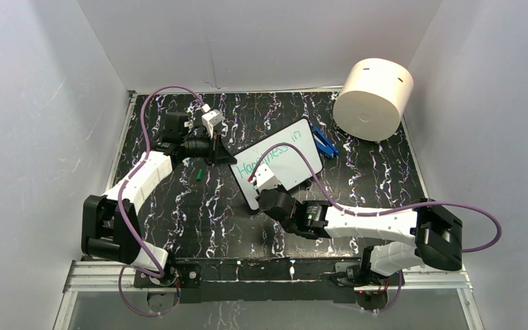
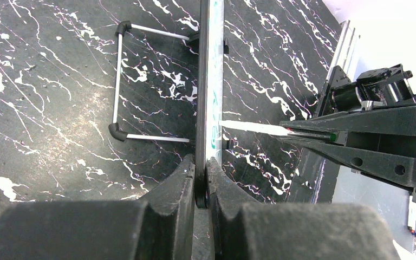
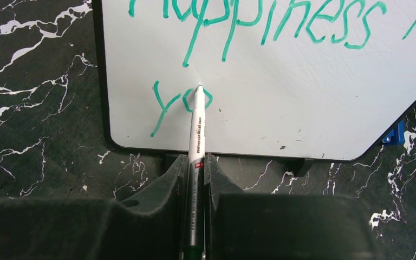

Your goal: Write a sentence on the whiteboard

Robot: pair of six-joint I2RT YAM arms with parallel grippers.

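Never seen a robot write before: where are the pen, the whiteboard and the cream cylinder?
pen (image 3: pixel 196 130): right wrist view, white barrel.
whiteboard (image 3: pixel 303 97): right wrist view, bare white face.
cream cylinder (image 1: pixel 368 113): top view, curved side.

You can read teal-green handwritten lettering (image 3: pixel 281 24) on the small flat white board with a thin black frame (image 3: pixel 314 108). Its upper line says "Happiness in"; the right wrist view crops the tops of those letters and cuts the last word at the edge. The overhead view shows the same two words whole, slanted. The second line reads only "yo". The white marker pen (image 3: pixel 196 130) carries a red mark and fine print along its barrel, too small for you to read.
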